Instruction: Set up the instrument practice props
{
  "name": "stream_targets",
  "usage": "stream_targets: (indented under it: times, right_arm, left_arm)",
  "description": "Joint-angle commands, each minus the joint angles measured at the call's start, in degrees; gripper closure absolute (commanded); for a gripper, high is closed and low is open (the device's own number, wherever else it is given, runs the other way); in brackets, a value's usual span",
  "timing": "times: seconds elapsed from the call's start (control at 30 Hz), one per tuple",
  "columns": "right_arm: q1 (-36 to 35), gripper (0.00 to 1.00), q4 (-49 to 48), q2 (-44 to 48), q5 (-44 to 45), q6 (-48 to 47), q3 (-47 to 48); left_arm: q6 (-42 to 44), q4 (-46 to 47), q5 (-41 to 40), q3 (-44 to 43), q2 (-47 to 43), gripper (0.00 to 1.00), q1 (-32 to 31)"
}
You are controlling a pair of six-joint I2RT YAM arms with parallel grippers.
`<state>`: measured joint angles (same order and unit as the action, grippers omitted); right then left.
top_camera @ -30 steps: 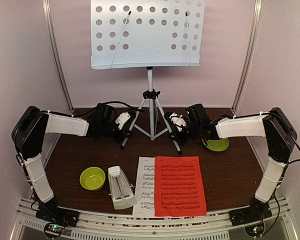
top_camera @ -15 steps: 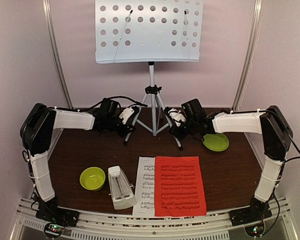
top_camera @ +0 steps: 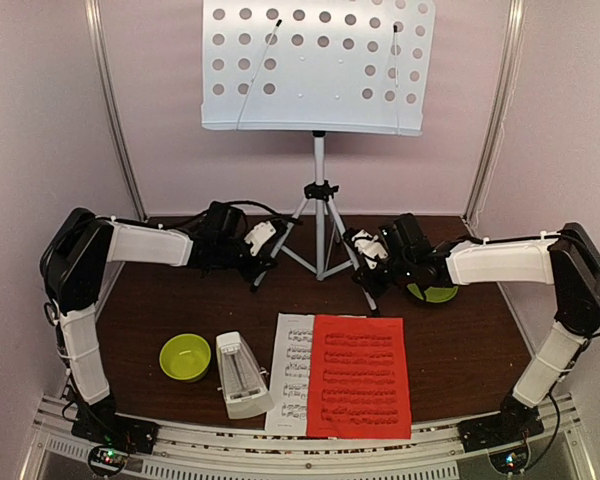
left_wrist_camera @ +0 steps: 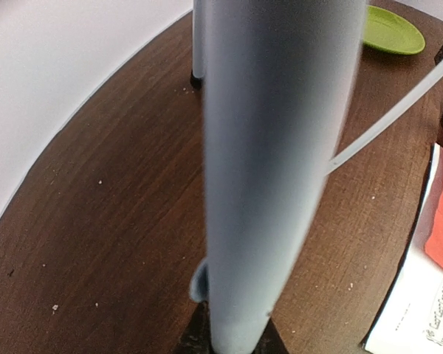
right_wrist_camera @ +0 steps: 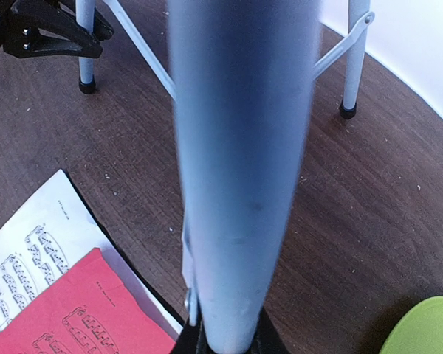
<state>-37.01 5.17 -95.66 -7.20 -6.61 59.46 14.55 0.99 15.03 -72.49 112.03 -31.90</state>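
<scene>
The pale perforated music stand (top_camera: pixel 315 65) stands on its tripod (top_camera: pixel 320 215) at the back of the table. My left gripper (top_camera: pixel 263 243) is shut on the tripod's left leg, which fills the left wrist view (left_wrist_camera: pixel 266 162). My right gripper (top_camera: pixel 366 256) is shut on the right leg, which fills the right wrist view (right_wrist_camera: pixel 240 169). The red sheet (top_camera: pixel 360 375) lies at the front, overlapping the white sheet (top_camera: pixel 292 370). The white pyramid metronome (top_camera: pixel 242 375) stands left of the sheets. Both sheets show in the right wrist view, the red sheet (right_wrist_camera: pixel 88 310) over the white sheet (right_wrist_camera: pixel 37 243).
A lime-green bowl (top_camera: pixel 184 356) sits left of the metronome. A lime-green plate (top_camera: pixel 435 292) lies under my right arm and also shows in the left wrist view (left_wrist_camera: pixel 391 29). Walls with metal rails close in the table's back and sides.
The music stand has shifted to the right, with both grippers still on its legs. My right arm has stretched out over the green plate. The red sheet has shifted slightly; the white sheet, metronome and bowl have stayed put.
</scene>
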Motion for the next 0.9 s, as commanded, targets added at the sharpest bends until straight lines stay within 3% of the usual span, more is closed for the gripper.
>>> stream_targets:
  times: [0.0, 0.37, 0.73, 0.87]
  right_arm:
    - [0.7, 1.00, 7.2, 3.5, 6.5, -0.4, -1.5]
    - [0.6, 1.00, 8.0, -3.2, 4.6, 0.8, 3.8]
    - [-0.5, 0.96, 7.2, -1.7, 0.4, -1.1, 3.0]
    - [-1.3, 0.90, 7.4, -0.9, -1.7, -1.3, 3.2]
  left_arm:
    - [-5.7, -2.4, -9.2, 1.1, -0.3, 1.00, 4.8]
    - [-6.3, -4.3, -7.9, -3.0, 1.8, 1.00, 4.6]
    - [-4.0, -5.1, -7.4, -2.9, 0.1, 0.87, 2.0]
    - [-6.2, -6.3, -9.1, -2.9, -1.1, 0.77, 1.9]
